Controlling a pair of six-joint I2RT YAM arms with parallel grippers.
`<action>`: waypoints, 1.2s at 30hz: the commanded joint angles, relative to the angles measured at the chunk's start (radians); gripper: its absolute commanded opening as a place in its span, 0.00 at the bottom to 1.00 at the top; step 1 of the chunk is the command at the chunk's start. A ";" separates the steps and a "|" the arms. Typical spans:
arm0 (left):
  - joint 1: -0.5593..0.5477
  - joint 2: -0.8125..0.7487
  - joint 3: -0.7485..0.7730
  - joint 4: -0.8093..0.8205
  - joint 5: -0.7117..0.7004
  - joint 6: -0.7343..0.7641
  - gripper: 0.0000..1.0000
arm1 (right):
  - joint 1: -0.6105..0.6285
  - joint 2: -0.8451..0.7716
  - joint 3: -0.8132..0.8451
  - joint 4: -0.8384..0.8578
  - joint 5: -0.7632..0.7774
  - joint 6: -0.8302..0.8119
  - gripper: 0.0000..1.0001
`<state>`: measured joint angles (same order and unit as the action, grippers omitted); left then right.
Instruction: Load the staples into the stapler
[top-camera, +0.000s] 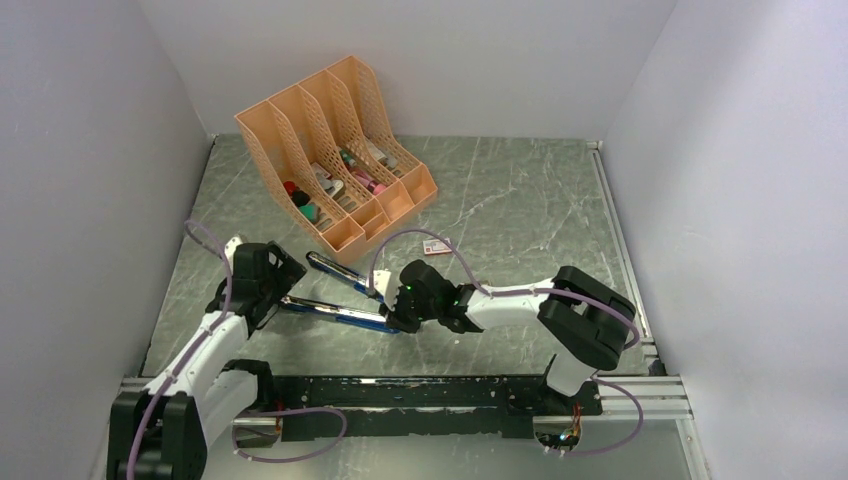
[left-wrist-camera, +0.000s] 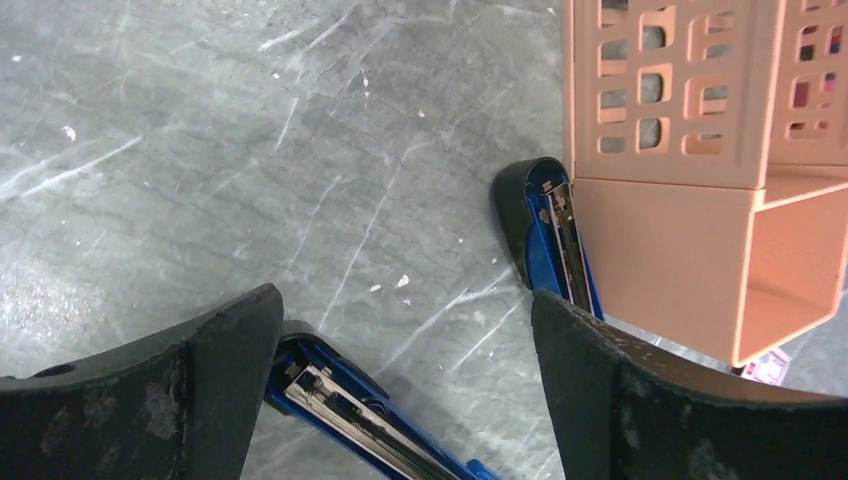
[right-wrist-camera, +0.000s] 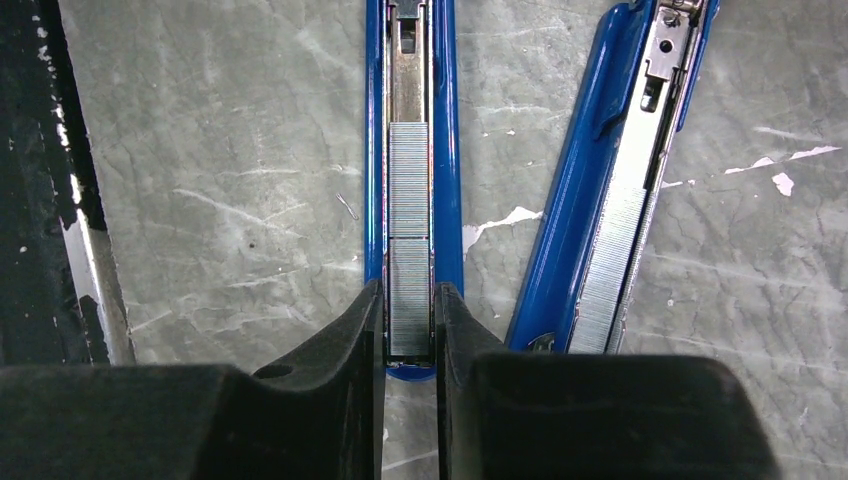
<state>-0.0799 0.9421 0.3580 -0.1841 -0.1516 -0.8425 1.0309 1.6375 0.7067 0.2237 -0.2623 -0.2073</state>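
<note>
At the bottom centre of the right wrist view, the right gripper (right-wrist-camera: 409, 300) has its jaws at a narrow slit straddling the staples (right-wrist-camera: 408, 200), which lie in the channel of the opened stapler (right-wrist-camera: 445, 150). This is probably to seat them, though whether it actually pinches them cannot be told. Farther up the table, the left gripper (left-wrist-camera: 405, 300) hangs wide open and empty over the stapler's ends, likely ready to steady it.

Stapler (right-wrist-camera: 410, 90): glossy blue shell, bright bare-metal channel inside. Staples (right-wrist-camera: 408, 250) in that channel: finely ribbed silvery metal. Table (right-wrist-camera: 230, 180) around the stapler: grey marbled, dull sheen, scratched, chipped white. Right gripper fingers (right-wrist-camera: 330, 390) over the stapler: matt black plastic. File rack (left-wrist-camera: 680, 240) beside the stapler: matt peach plastic.
</note>
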 joint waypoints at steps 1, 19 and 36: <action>0.011 -0.068 -0.005 -0.113 -0.002 -0.108 0.99 | -0.014 0.031 -0.008 -0.020 0.038 0.076 0.00; 0.011 -0.376 -0.209 -0.120 0.179 -0.383 1.00 | -0.015 0.111 0.063 0.067 0.040 0.282 0.00; 0.009 -0.270 -0.417 0.307 0.222 -0.575 1.00 | -0.015 0.143 0.127 0.029 0.005 0.313 0.00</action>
<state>-0.0750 0.6086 0.0284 0.0380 0.0326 -1.3876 1.0203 1.7496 0.8101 0.2832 -0.2512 0.0944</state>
